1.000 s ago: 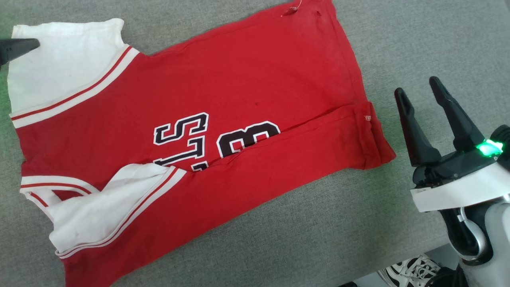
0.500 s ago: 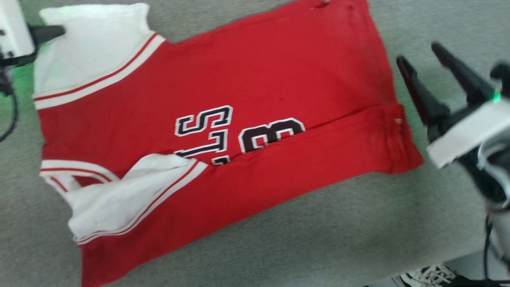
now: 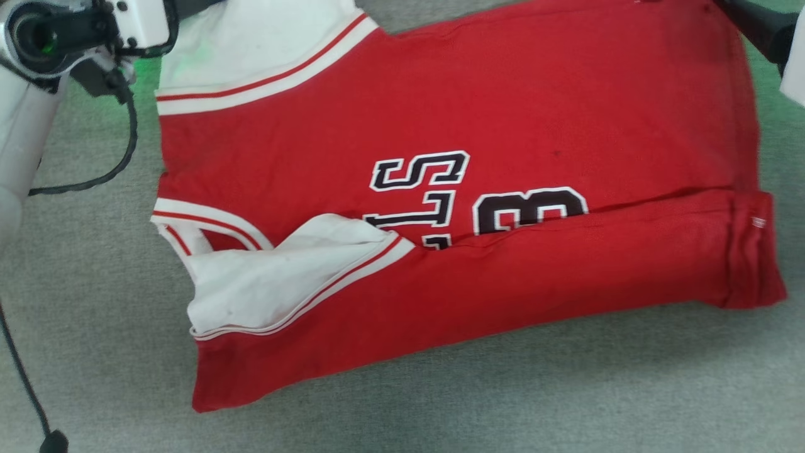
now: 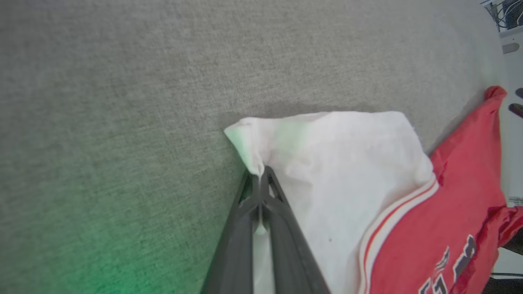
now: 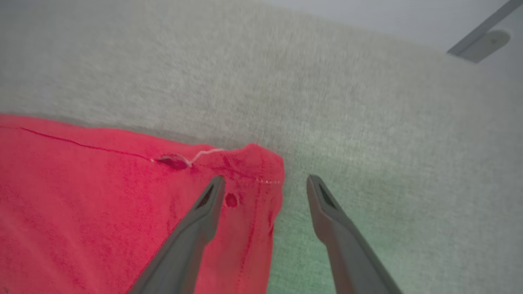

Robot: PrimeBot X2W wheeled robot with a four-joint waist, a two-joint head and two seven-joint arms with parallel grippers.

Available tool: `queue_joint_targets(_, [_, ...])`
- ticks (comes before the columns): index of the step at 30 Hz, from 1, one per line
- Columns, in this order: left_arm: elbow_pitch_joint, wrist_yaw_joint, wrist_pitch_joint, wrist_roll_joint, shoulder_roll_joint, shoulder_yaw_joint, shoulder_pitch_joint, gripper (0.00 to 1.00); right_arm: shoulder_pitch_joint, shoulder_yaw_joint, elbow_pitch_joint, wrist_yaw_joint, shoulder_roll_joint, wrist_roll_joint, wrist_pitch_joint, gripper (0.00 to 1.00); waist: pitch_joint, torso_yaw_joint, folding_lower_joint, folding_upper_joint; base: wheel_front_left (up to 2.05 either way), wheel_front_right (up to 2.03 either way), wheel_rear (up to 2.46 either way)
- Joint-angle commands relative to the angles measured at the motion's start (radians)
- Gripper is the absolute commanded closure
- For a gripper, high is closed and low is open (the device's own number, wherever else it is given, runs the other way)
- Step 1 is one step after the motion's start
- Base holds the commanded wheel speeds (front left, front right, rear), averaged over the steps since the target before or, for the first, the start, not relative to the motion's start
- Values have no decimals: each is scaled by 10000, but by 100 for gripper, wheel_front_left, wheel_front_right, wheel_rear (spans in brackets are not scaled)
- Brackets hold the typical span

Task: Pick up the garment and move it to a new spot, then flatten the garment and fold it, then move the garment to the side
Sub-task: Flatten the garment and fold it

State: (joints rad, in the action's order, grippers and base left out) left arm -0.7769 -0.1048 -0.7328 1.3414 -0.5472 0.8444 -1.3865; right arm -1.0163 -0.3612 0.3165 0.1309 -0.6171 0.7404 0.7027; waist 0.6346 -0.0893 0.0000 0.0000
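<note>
**Head view.** The garment (image 3: 440,113) is soft red knit with white sleeves, thin stripe bands and black, white-edged lettering (image 3: 478,195). It lies flat on a grey felt-like surface (image 3: 503,390). Its near long side is folded inward and hides the lower part of the lettering. The pale left arm (image 3: 19,138) and a black cable (image 3: 119,163) enter at upper left. A dark finger (image 3: 758,28) of the right arm is cut off at upper right. The whole picture has shifted since a second ago, so the camera has moved.

**Left wrist view.** The left gripper (image 4: 260,173), spread a second ago, is now pressed together on the bunched corner of the white sleeve (image 4: 335,163).

**Right wrist view.** The right gripper (image 5: 265,181) stands spread astride the hem corner (image 5: 253,163); earlier it stood off the hem over bare surface. A small hole (image 5: 231,200) and a loose pale thread (image 5: 204,154) mark the cloth. Blur hides whether the tips touch.
</note>
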Motion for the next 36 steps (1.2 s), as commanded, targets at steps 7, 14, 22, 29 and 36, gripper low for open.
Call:
queue_joint_targets(7, [-331,-143,104,-245,231,213,-28,100,-520,-1123,1021,-1,-144,706,1553,0,249,384,0,0,0,0,0])
queue_joint_targets(14, [-293,-229,594,-138,438,168,33,100,-585,-1473,1351,-3,-249,1010,1445,100,156,541,0,0,0,0,0])
queue_joint_targets(22, [1289,-248,1857,735,268,-352,874,100,-224,-1229,738,-4,-633,1199,-56,100,-889,874,0,0,0,0,0])
queue_joint_targets(29, [3860,-249,3117,1176,-585,-401,2513,100,1044,-921,-208,-4,-1064,1710,-664,100,-1712,1210,0,0,0,0,0])
queue_joint_targets(36, [6439,-250,4866,1177,-1799,-275,4870,100,3443,334,-1441,-3,-1637,2250,-1259,100,-2430,1542,0,0,0,0,0])
